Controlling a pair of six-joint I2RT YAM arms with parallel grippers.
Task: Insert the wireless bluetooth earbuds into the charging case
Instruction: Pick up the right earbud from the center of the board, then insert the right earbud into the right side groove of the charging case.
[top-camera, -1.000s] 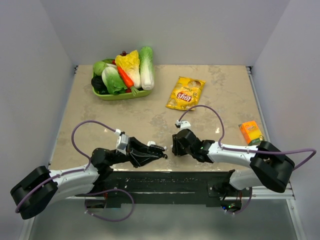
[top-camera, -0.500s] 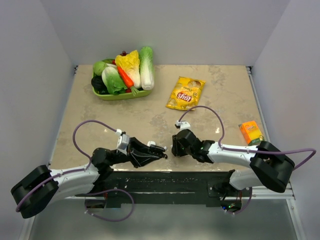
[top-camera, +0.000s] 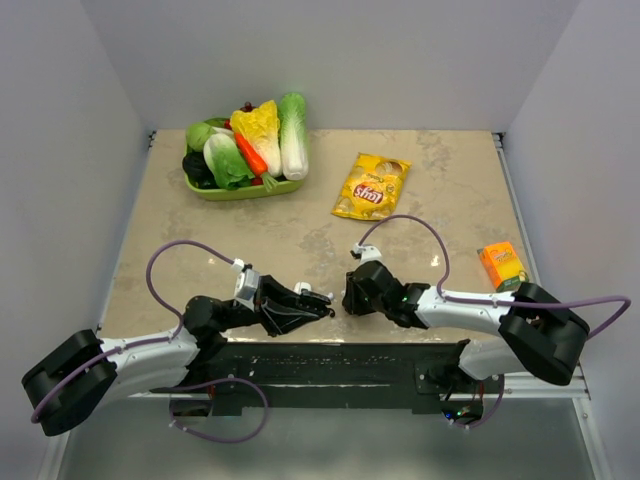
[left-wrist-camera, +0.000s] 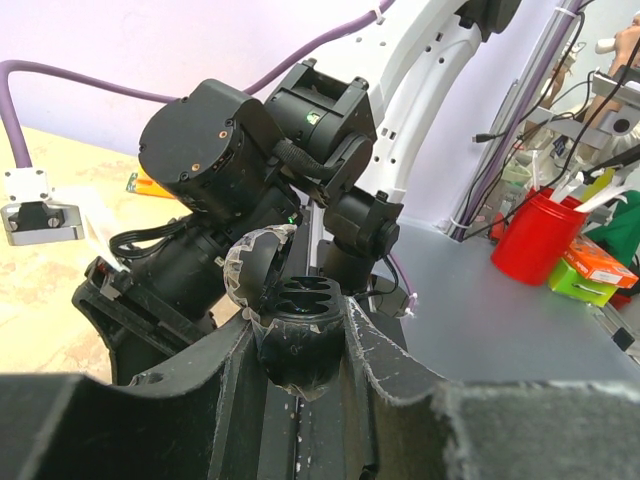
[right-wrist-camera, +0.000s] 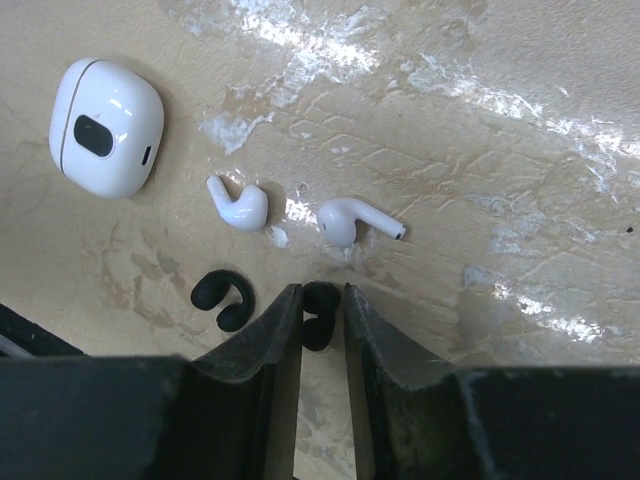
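Observation:
My left gripper is shut on a dark charging case, held up with its lid open and its sockets showing. In the top view this gripper sits near the table's front edge. My right gripper is down on the table with its fingers closed on a dark earbud; in the top view it faces the left gripper. A second dark earbud lies just left of it. Two white stemmed earbuds lie beyond the fingertips.
A closed white case lies on the table past the buds. A green tray of toy vegetables stands at the back left, a yellow chip bag at back centre, and an orange box at the right.
My right gripper has edged a little towards the table's front edge. The left arm holds almost still with the case.

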